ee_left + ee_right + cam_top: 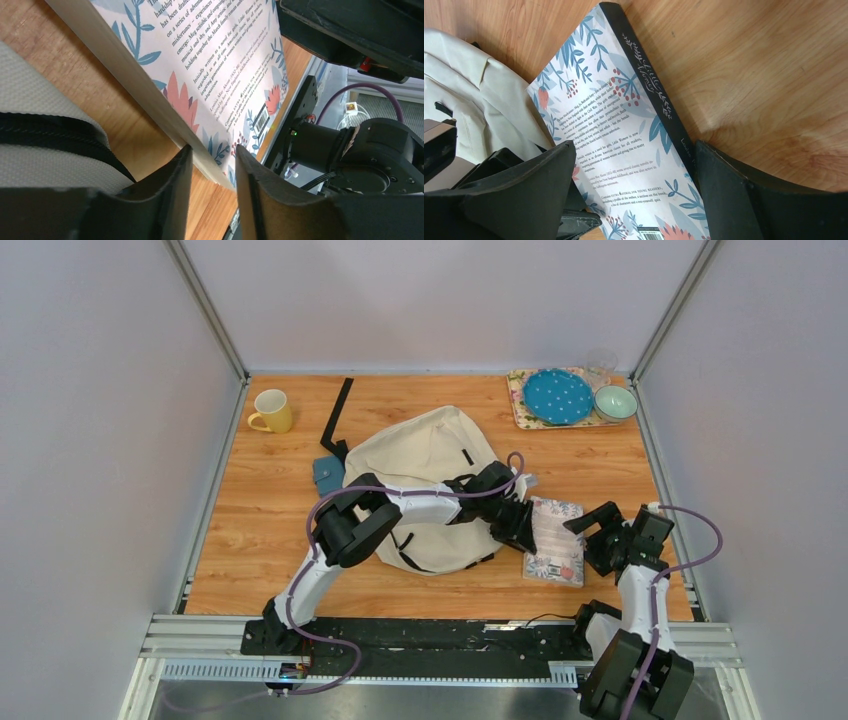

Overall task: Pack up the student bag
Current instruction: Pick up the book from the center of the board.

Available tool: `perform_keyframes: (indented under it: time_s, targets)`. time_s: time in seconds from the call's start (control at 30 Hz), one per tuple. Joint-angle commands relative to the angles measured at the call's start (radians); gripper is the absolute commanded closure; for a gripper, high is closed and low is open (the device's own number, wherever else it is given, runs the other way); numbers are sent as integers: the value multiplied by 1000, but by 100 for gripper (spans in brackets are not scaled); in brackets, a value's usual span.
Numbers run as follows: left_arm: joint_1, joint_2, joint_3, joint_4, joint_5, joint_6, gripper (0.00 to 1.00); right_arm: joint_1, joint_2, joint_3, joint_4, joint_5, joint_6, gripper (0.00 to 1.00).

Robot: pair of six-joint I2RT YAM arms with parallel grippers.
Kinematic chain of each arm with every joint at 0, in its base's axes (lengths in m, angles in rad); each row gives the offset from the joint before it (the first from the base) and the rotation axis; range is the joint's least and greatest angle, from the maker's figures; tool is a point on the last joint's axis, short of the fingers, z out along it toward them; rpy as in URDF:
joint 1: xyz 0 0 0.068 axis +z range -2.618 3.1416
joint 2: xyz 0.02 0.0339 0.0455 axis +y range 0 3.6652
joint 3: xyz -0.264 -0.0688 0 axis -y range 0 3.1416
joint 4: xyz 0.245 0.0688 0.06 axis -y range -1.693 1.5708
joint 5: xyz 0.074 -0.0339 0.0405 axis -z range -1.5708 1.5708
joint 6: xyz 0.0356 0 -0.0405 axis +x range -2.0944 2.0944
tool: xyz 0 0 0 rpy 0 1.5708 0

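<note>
Bag (425,455) lies flat at centre of table (250,530). Book (555,540) lies back cover up, just beside bag's right side, toward table's near right corner. Left gripper (212,155): fingers half-parted, straddling book's page edge; we cannot tell whether they pinch it. Right gripper (634,150): fingers spread wide above book, one over bag side, one over spine side.

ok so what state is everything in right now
cream fabric backpack: lying flat
floral paperback book: flat, back cover up
left gripper: astride the book's corner, grip unclear
right gripper: open above the book
yellow ceramic mug: upright
pale green bowl: upright
</note>
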Motion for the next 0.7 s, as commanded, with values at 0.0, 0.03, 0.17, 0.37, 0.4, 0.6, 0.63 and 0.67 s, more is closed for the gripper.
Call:
perform_keyframes:
  time_s: [0.0,0.03,0.17,0.37,0.4,0.6,0.63,0.67]
  targets:
    - [-25,7,61,178,55,-55,64,10,-19,-17,-79,-115,29,10]
    - [-23,5,55,204,57,-69,70,10,-24,-17,-82,-119,31,10]
    - [-23,-7,52,246,62,-91,57,11,-73,-16,-114,-132,41,11]
    - [-23,-13,44,252,57,-94,45,10,-142,-19,-159,-136,55,11]
    - [-23,-13,44,248,59,-97,47,10,-148,-19,-162,-136,52,11]
    - [-19,-18,12,232,54,-98,97,10,-130,-10,-157,-129,48,11]
    - [-19,-27,14,218,45,-79,100,11,-119,-5,-159,-118,46,11]
    - [-19,-33,14,206,40,-65,100,10,-115,15,-162,-113,41,10]
